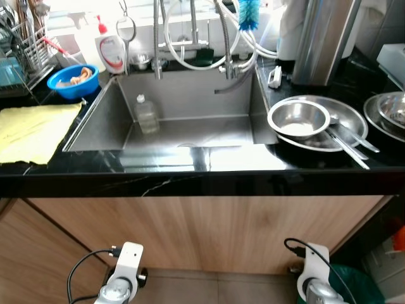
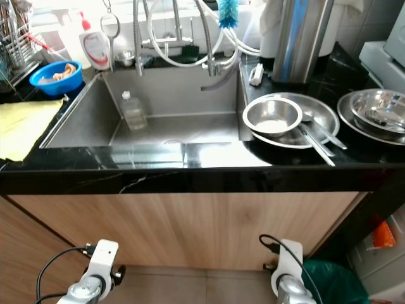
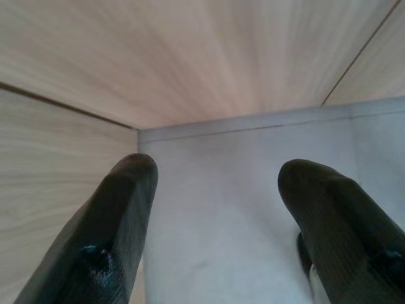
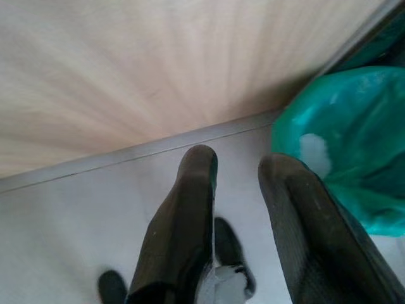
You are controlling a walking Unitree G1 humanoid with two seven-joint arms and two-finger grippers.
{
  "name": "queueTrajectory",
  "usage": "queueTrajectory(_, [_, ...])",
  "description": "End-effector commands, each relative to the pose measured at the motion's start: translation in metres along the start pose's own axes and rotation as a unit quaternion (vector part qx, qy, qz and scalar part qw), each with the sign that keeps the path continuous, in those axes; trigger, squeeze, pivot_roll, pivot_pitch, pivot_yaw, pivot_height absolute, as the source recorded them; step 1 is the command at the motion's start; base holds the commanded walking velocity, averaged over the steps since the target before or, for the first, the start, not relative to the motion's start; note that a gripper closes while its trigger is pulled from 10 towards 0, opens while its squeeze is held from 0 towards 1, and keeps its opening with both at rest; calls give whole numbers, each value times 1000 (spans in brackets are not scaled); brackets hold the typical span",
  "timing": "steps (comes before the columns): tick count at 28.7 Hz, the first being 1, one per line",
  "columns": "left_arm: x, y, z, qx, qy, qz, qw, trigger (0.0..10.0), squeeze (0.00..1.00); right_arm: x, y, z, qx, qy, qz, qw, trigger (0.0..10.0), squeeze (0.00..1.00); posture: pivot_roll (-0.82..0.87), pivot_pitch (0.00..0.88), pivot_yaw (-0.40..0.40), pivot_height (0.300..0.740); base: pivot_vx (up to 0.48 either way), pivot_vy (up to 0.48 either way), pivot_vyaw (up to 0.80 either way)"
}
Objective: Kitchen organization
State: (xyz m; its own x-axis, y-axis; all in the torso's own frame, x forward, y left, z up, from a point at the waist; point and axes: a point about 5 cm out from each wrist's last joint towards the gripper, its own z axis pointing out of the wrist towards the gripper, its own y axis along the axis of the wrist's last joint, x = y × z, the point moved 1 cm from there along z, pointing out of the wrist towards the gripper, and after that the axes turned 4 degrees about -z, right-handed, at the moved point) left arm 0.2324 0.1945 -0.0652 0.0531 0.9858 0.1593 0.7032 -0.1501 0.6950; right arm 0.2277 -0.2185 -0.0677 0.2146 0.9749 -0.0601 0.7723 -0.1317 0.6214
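Black fingers of the left gripper spread wide, those of the right gripper narrowly parted, both empty, hanging before wooden cabinet fronts. Above, steel sink holds a bottle; steel bowls rest on the black bench.

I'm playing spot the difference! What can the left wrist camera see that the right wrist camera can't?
Left wrist view: the left gripper, fingers wide apart, and a dark seam between cabinet panels. Right wrist view: the right gripper, fingers closer but apart, and a green bag. Both: the wooden cabinet and grey floor.
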Motion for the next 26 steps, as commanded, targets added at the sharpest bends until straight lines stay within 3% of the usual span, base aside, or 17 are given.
queueTrajectory(1, [3,2,1,-1,4,6,1000,10000,0,2,-4,0,5,2,6,1000,10000,0,-155,0,135,740,0,0,-600])
queueTrajectory(5, [3,2,1,0,2,7,1000,10000,0,2,-4,0,2,2,8,1000,10000,0,-156,0,132,740,0,0,-617])
queueTrajectory(20, [2,1,0,1,4,4,1000,10000,0,3,0,0,-14,18,3,1000,10000,0,-154,0,128,740,0,0,0])
queueTrajectory(26, [0,0,0,2,-2,9,1000,10000,0,6,9,-1,-51,49,-74,995,10000,0,-200,0,125,740,0,0,0])
